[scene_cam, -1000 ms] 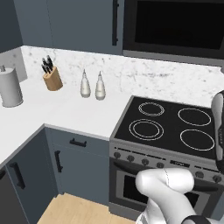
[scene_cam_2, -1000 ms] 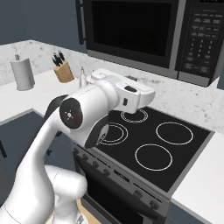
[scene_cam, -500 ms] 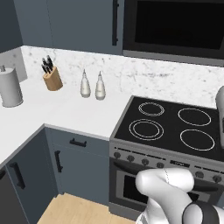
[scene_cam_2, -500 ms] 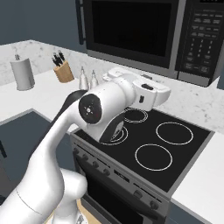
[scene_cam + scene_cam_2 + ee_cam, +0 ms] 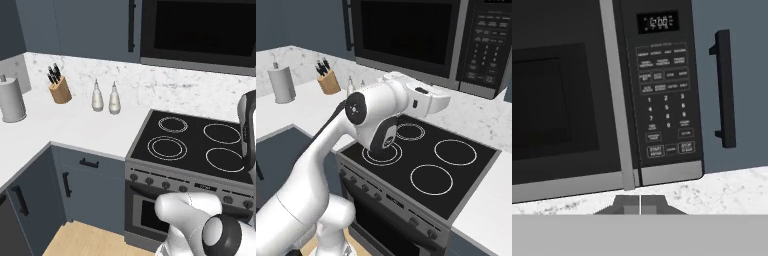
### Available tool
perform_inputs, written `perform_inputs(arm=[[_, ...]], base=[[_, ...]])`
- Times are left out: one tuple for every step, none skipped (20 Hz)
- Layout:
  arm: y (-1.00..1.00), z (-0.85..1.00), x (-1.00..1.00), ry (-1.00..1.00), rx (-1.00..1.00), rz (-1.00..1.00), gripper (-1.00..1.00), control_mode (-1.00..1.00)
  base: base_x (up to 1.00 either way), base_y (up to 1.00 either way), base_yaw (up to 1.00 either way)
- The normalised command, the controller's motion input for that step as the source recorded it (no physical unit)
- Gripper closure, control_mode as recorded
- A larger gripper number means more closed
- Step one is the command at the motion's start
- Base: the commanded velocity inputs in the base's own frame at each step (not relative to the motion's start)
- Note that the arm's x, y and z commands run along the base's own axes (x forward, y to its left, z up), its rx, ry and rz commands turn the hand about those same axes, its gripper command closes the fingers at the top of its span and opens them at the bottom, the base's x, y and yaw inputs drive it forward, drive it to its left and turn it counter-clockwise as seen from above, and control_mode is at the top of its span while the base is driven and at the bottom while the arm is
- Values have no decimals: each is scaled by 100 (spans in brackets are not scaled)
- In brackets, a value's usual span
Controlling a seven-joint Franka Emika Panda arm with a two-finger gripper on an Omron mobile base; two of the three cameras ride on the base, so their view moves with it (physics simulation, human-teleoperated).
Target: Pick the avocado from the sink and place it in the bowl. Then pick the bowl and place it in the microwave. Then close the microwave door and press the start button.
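Microwave (image 5: 607,95) takes the upper left and centre of my hand view, its door (image 5: 559,95) shut flat and its keypad (image 5: 662,95) just right of it, the start button (image 5: 655,150) low in that panel. My gripper (image 5: 640,205) sits at the bottom centre, fingertips pressed together on nothing, apart from the panel. In the right base view my arm (image 5: 381,115) reaches over the stove (image 5: 421,165) toward the microwave at the top.

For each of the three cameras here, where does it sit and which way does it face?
Left base view: behind-left, looks over stove and counter; white arm at lower right.
Right base view: behind-right, faces stove and microwave; arm crosses from lower left.
Hand view: on the hand, faces microwave keypad; shut gripper at bottom.
Both base views share stove, knife block, paper towel roll.
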Motion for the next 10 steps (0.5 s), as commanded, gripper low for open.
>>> perform_inputs(arm=[[-17, 7, 13, -18, 0, 1, 100, -100], [-11, 5, 22, -20, 4, 6, 100, -100], [-16, 7, 26, -21, 5, 5, 100, -100], [-16, 0, 33, -15, 6, 5, 100, -100], [-25, 0, 36, -12, 7, 4, 100, -100], [-36, 0, 39, 0, 8, 4, 100, -100], [-43, 0, 44, 0, 9, 4, 100, -100], [-38, 0, 31, 0, 7, 3, 100, -100], [-32, 0, 28, 0, 4, 1, 100, -100], [-32, 0, 23, 0, 1, 0, 100, -100]], base=[[0, 0, 0], [0, 0, 0], [0, 0, 0], [0, 0, 0], [0, 0, 0], [0, 0, 0], [0, 0, 0], [0, 0, 0], [0, 0, 0], [0, 0, 0]])
